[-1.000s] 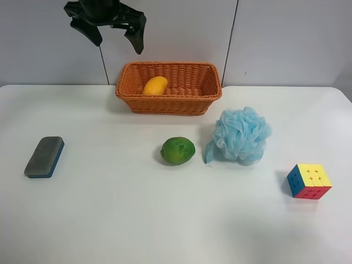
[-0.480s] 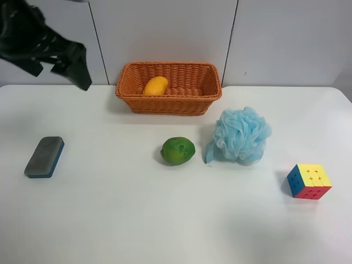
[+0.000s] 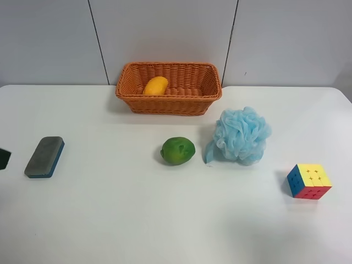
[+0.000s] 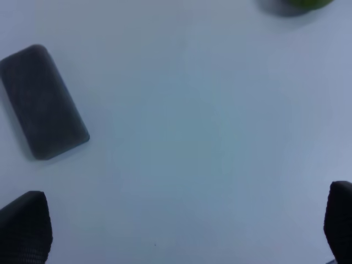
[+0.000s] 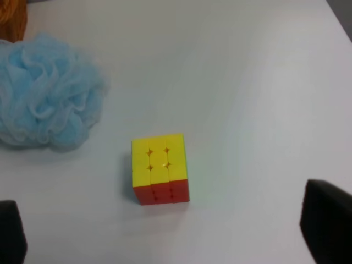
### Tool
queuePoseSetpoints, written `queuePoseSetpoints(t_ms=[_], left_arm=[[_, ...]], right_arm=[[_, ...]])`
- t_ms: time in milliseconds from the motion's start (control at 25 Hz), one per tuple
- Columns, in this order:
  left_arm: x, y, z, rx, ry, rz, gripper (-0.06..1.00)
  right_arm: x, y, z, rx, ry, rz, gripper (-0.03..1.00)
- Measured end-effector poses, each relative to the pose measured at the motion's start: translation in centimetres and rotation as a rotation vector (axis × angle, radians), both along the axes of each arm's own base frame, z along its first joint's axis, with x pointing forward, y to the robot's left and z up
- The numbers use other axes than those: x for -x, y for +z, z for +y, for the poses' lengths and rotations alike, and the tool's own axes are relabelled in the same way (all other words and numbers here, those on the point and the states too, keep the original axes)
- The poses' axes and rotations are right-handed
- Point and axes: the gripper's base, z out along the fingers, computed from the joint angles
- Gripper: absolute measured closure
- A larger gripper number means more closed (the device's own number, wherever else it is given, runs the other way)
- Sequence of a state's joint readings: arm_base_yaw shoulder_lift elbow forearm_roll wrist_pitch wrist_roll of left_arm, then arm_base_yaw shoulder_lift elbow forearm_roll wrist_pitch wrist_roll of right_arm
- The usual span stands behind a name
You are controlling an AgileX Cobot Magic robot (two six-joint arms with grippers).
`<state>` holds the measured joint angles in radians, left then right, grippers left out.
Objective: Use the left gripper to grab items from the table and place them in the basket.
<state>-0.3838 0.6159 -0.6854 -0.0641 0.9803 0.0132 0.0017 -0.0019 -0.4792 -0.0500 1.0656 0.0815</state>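
On the white table (image 3: 110, 220) we count five items and one container. The basket (image 3: 168, 103), orange-brown woven wicker with sloping sides, stands at the far edge against the grey wall panels; inside it, toward its left in the exterior high view, we note an elongated yellow-orange mango (image 3: 155, 86). In front of the basket lies a round green fruit (image 3: 177, 150), and just beside that, to the view's right, a fluffy light-blue bath pouf (image 3: 242, 135). Well apart from these, near the right edge of the exterior high view, sits a puzzle cube (image 3: 309, 181), yellow on top with red and blue faces showing. At the opposite side we record an eraser block (image 3: 44, 157), grey on top with a blue base, lying flat and slightly askew. The left gripper (image 4: 181, 225) shows in its wrist view as two black fingertips (image 4: 25, 228) set wide apart with bare table between them; the eraser block (image 4: 43, 102) lies beyond one fingertip, outside the jaws and untouched. The right gripper (image 5: 170, 231) likewise stands spread, the puzzle cube (image 5: 160, 168) lying ahead of the gap between its fingertips, touching neither, with the pouf (image 5: 47, 93) further off.
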Motion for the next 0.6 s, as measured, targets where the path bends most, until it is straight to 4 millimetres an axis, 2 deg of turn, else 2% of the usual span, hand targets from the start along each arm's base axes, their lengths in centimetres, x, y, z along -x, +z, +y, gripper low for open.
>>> queuePoseSetpoints(t_ms=[160,360,600], left_arm=[[3.1,-1.1,1.6,0.027,0.045,-0.09,-0.05],[5.6,-3.0,2.9,0.032,0.165,-0.123,-0.05],[8.0,-2.9,3.3,0.037,0.237,-0.267,-0.05]], right_arm=[[0.0,0.0,0.0,0.0,0.0,0.0,-0.02],[0.0,0.0,0.0,0.0,0.0,0.0,-0.02],[0.0,0.0,0.0,0.0,0.0,0.0,-0.02]])
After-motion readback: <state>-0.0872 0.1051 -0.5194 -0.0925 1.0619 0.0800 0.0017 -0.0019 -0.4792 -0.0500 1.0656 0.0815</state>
